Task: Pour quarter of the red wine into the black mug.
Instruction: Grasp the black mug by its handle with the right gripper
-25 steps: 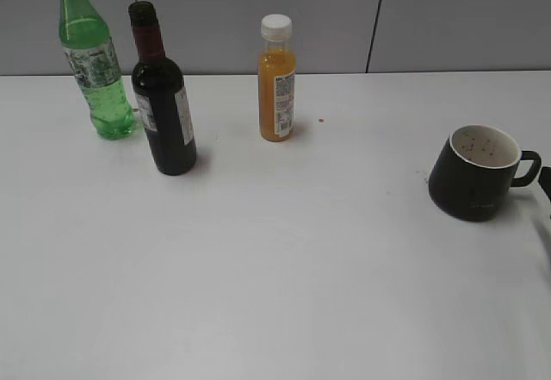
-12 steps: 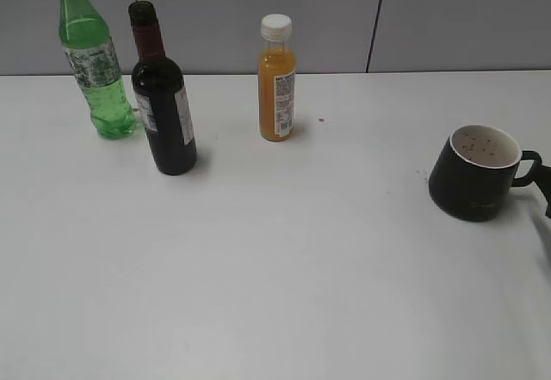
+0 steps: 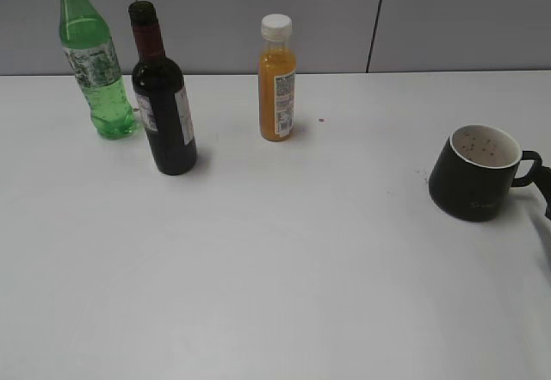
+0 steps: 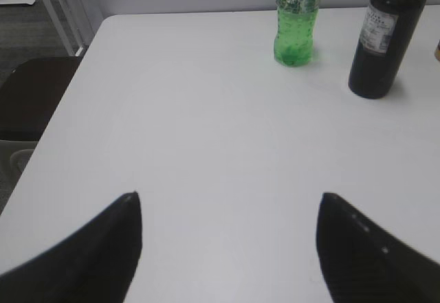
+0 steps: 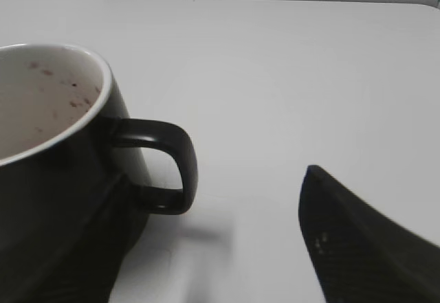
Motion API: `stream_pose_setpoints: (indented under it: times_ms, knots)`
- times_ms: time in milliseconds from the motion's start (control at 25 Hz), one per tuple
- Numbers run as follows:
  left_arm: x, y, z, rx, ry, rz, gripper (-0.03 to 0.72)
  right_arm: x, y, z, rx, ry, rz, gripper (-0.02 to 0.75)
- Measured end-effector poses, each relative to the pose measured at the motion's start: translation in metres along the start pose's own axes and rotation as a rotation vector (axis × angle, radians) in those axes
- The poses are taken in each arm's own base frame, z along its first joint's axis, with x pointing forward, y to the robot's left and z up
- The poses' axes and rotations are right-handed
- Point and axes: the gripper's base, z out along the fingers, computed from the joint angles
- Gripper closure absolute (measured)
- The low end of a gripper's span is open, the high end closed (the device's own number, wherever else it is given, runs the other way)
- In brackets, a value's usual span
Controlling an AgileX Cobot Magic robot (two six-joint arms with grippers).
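So the red wine (image 3: 164, 96) is standing upright on the white worktop (image 3: 275, 251), far left side toward the back in the exterior view, cap end up, white label facing sort of right. Just behind it and to the left there's a green plastic bottle (image 3: 93, 61), close to it but not touching as far as the exterior view shows. An orange juice bottle (image 3: 276, 78) with a white cap stands further right, well apart from the wine. There's a tiny reddish speck (image 3: 322, 121) on the worktop beside the juice

The black mug (image 3: 475, 173) sits way over on the right, upright, handle pointing right, white inside with little dark flecks on it. It's well apart from all three bottles

Left gripper (image 4: 230, 200): the wrist view shows both dark fingers (image 4: 103, 248) spread wide with nothing but bare worktop between them, so it's released and empty. The wine and the green bottle are up ahead of it, a good way off

Right gripper (image 5: 213, 248): it's right up at the mug. One finger (image 5: 357, 241) is clear on the right, the other is down by the mug's base in shadow and hard to make out. The mug's handle (image 5: 165, 165) sits in the gap between them, fingers spread and not clenched on it
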Motion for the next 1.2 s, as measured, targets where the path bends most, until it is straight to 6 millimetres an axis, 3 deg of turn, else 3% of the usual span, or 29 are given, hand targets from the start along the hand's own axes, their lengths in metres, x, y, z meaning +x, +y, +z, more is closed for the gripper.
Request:
stream_pose_setpoints:
  times_ms: [320,1200]
  knots:
    - [0.000,0.000,0.000,0.000,0.000,0.000,0.099,0.009,-0.001,0.006,-0.017,0.029,0.008,0.164]
    - [0.000,0.000,0.000,0.000,0.000,0.000,0.099,0.011,-0.009,0.032,-0.022,0.008,-0.003,0.164]
